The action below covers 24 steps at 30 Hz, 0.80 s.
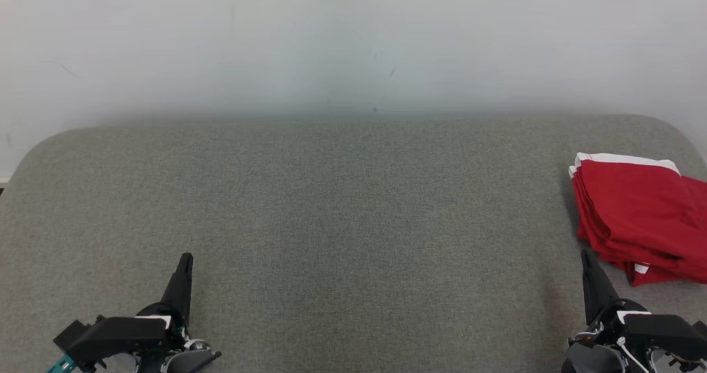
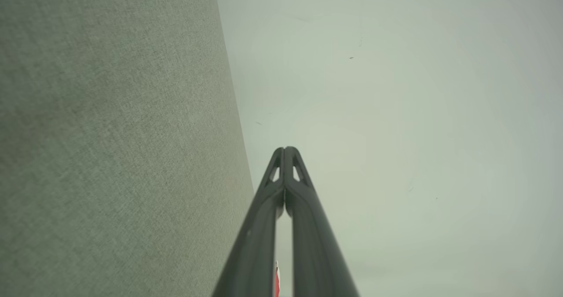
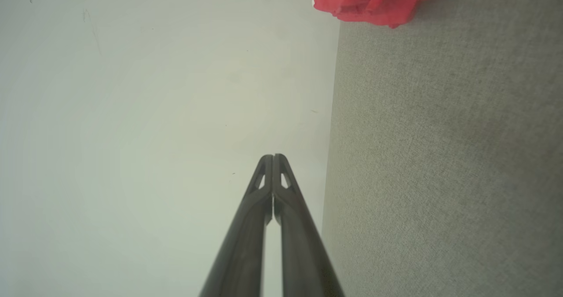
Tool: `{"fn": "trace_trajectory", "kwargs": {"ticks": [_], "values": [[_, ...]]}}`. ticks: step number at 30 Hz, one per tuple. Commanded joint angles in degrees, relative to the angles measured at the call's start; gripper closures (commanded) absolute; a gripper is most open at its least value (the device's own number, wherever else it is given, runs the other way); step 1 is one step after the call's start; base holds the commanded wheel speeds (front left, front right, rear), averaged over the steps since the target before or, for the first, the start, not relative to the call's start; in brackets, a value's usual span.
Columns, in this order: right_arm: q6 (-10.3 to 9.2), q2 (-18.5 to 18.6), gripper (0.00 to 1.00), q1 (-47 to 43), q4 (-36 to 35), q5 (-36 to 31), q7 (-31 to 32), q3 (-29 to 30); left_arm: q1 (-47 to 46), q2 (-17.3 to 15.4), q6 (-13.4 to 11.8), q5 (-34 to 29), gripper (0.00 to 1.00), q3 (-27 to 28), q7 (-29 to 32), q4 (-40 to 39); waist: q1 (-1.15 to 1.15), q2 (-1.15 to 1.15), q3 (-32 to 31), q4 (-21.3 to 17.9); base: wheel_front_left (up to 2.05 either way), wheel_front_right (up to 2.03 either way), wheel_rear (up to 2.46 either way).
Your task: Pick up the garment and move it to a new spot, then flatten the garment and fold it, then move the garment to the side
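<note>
The garment [image 1: 640, 218] is red with white trim and lies folded in a stack at the right edge of the grey fabric surface [image 1: 342, 207]. In the right wrist view the garment [image 3: 378, 0] shows at the top edge. My right gripper [image 1: 585, 255] hovers just in front of the garment's near left corner, shut and holding nothing; its tips [image 3: 272, 157] meet. My left gripper [image 1: 186, 258] rests low at the front left, far from the garment, also shut and empty, with its tips [image 2: 285, 149] together.
A pale wall [image 1: 353, 41] rises right behind the grey surface. The surface has rounded back corners and stretches wide between the two grippers.
</note>
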<state>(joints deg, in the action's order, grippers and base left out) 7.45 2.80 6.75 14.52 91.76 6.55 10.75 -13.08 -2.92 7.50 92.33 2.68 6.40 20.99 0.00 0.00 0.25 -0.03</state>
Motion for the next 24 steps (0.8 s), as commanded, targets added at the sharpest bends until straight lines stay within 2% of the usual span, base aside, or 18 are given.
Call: {"fn": "trace_trajectory", "kwargs": {"ticks": [1, 24], "values": [[0.06, 0.2, 1.00, 0.1, 0.1, 0.2, 0.2, 0.0, -0.5, 0.1, 0.0, 0.4, 1.00, 0.2, 0.1, 0.0, 0.00, 0.00, 0.0, 0.0, 0.00, 0.00, 0.00], [0.06, 0.2, 1.00, 0.1, 0.1, 0.2, 0.2, 0.0, -0.5, 0.1, 0.0, 0.4, 1.00, 0.2, 0.1, 0.0, 0.00, 0.00, 0.0, 0.0, 0.00, 0.00, 0.00]]}}
